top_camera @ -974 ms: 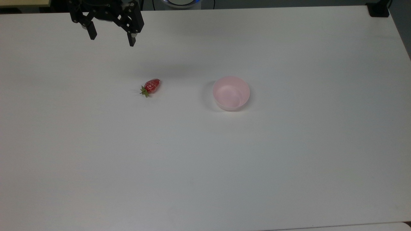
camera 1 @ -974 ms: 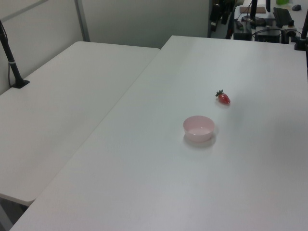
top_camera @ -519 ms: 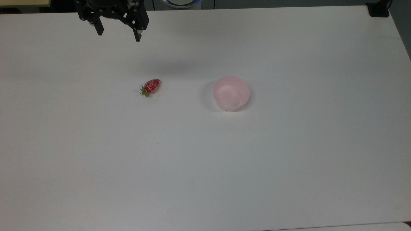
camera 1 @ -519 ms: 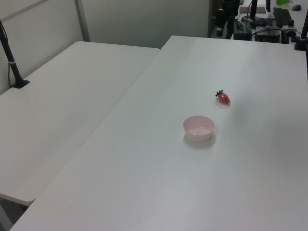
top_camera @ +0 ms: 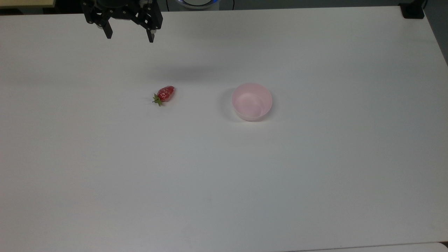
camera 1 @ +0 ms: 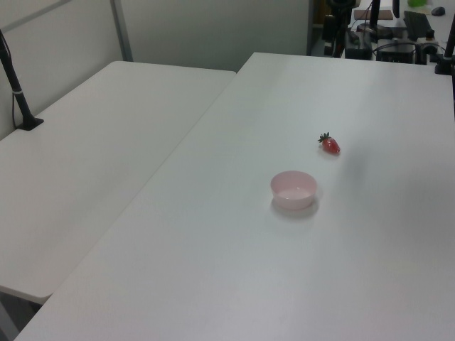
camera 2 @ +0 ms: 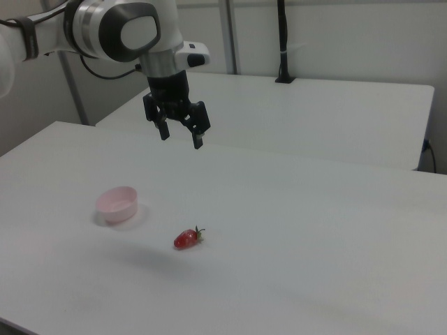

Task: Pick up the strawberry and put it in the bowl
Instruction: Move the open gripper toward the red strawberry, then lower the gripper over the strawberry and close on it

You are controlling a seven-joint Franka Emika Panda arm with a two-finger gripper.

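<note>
A small glossy red strawberry (top_camera: 165,94) with a green leafy end lies on the white table (top_camera: 224,175); it also shows as the strawberry (camera 1: 330,145) and the strawberry (camera 2: 186,239). The pale pink bowl (top_camera: 251,101), bowl (camera 1: 293,189), bowl (camera 2: 117,204) stands upright and holds nothing, well apart from the fruit. My black gripper (top_camera: 130,36) hangs open at the top view's upper left, high above the table. In the right view the gripper (camera 2: 181,137) hovers far above the strawberry, its fingers spread wide with nothing between them.
A second white table (camera 1: 85,163) adjoins on the left view's left, with a black post (camera 1: 15,89) clamped to it. A black clamp (top_camera: 412,10) sits at the top view's upper right corner. Desk clutter (camera 1: 398,32) stands beyond the far edge in the left view.
The gripper has moved toward the top view's upper right and come down a little, staying open. The strawberry and bowl have not moved.
</note>
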